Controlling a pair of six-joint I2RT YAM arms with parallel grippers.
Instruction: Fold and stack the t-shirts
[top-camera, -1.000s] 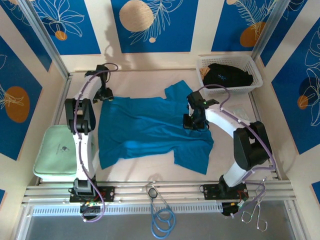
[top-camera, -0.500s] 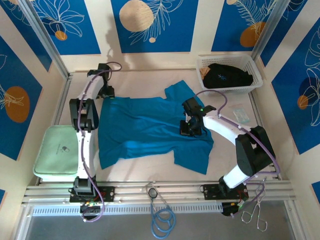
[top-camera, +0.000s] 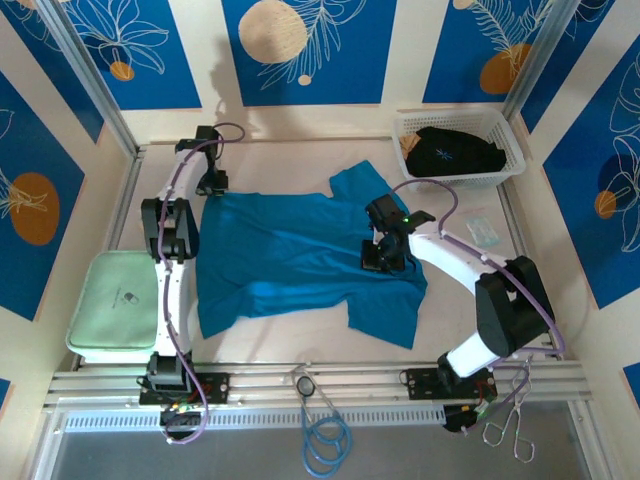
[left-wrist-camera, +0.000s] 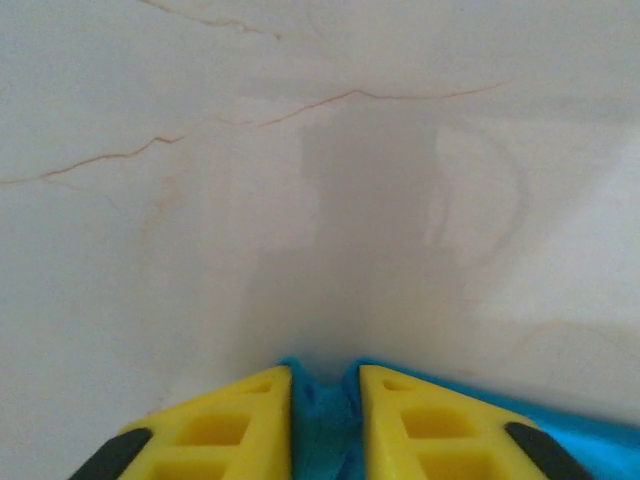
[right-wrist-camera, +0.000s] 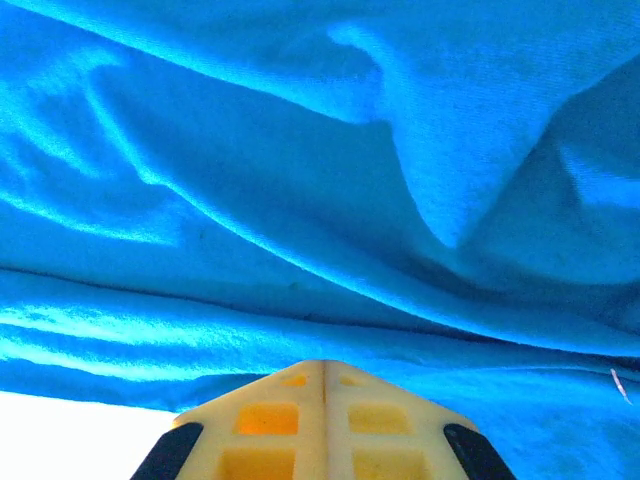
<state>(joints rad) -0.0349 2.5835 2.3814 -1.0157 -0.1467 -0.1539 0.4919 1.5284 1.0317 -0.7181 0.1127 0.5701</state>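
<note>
The plain teal-blue cloth t-shirt (top-camera: 290, 260) lies spread mid-frame on the pale counter (top-camera: 290, 345). The right jaws are pressed shut at its right side, probably to pinch a fold line; I cannot tell whether cloth is caught. The left jaws, nearly closed, nip its upper-left corner, likely to lift it over. The black t-shirt (top-camera: 455, 152) sits in the white mesh basket (top-camera: 460, 178), upper right

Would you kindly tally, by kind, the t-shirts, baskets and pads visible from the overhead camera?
T-shirts: 2 (teal-blue t-shirt spread on the table, black t-shirt in the basket)
Baskets: 1 (white mesh basket)
Pads: 1 (pale green pad)
Total: 4
</note>
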